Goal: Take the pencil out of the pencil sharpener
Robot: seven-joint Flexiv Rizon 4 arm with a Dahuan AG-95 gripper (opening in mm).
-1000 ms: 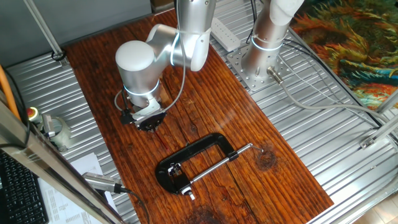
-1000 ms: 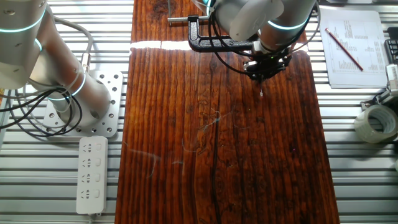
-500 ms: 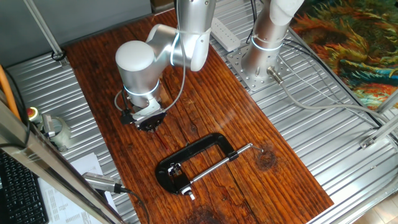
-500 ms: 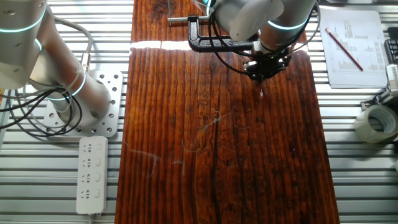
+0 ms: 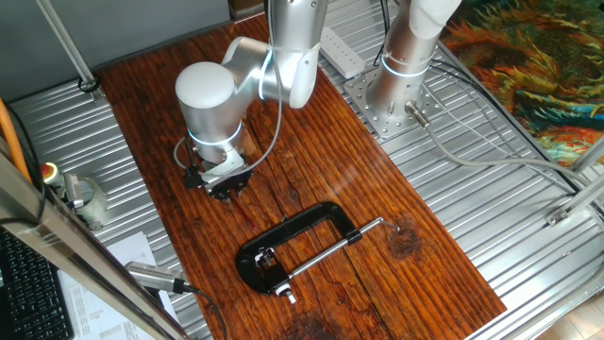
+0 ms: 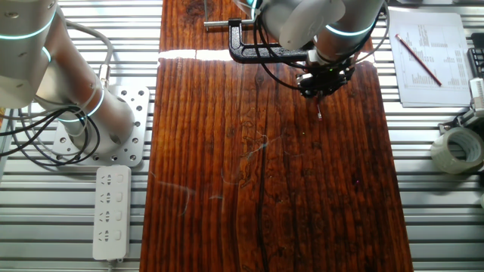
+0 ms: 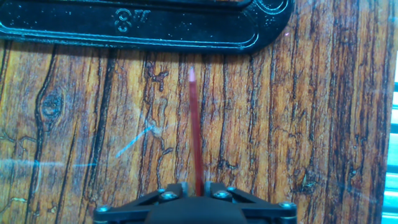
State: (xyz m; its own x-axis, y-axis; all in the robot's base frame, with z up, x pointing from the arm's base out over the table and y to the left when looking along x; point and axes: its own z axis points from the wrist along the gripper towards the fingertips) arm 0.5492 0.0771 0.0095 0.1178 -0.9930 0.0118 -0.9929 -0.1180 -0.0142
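A dark wooden surface carries the scene, its grain running lengthwise between ribbed metal panels. Above it, the silver-and-white robot arm bends down over the boards, and a second arm's base is bolted to the metal beside the surface. A glossy black C-clamp lies flat on the wood near the arm, its silver screw rod angled across its mouth; in the hand view its cast frame fills the upper edge.

The claw is closed on the pencil, a thin dark-red stick that projects straight out from between the fingers toward the clamp, its pale tip just short of the black frame. In the other fixed view the claw hangs just above the boards, with a thin sliver, apparently the pencil, pointing from it toward the wood. The pencil sharpener cannot be made out in any view.
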